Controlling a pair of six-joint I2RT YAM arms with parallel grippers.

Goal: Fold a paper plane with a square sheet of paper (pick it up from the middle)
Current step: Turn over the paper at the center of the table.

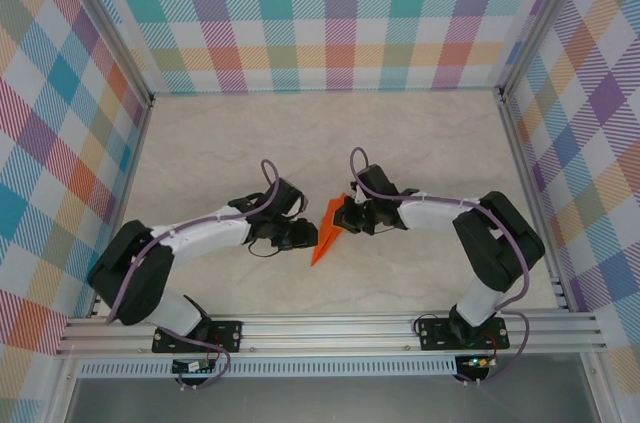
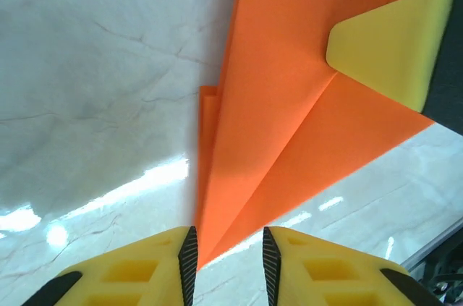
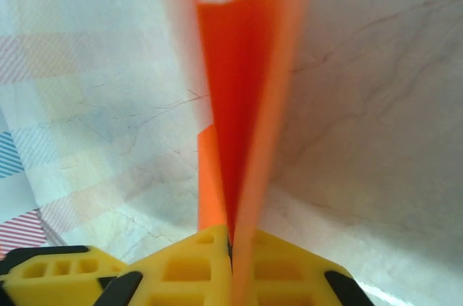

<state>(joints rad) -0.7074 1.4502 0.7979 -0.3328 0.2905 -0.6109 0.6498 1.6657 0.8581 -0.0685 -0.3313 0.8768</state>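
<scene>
The square sheet of paper is folded into a slim orange paper plane [image 1: 325, 231] with a sharp nose, standing on edge between the two arms near the middle of the table. My right gripper [image 1: 341, 215] is shut on its upper part. In the right wrist view the folded layers [image 3: 239, 89] rise straight out of the shut right gripper [image 3: 233, 242]. My left gripper [image 1: 304, 238] is at the plane's lower tip. In the left wrist view the left gripper [image 2: 228, 259] is open, and the orange paper's [image 2: 289, 103] point reaches down between the pads, close to the left one. A yellow finger [image 2: 394, 53] of the right gripper presses on the paper.
The pale marble-patterned table [image 1: 300, 143] is walled on three sides by checked panels [image 1: 320, 13]. An aluminium rail [image 1: 330, 328] with both arm bases runs along the near edge.
</scene>
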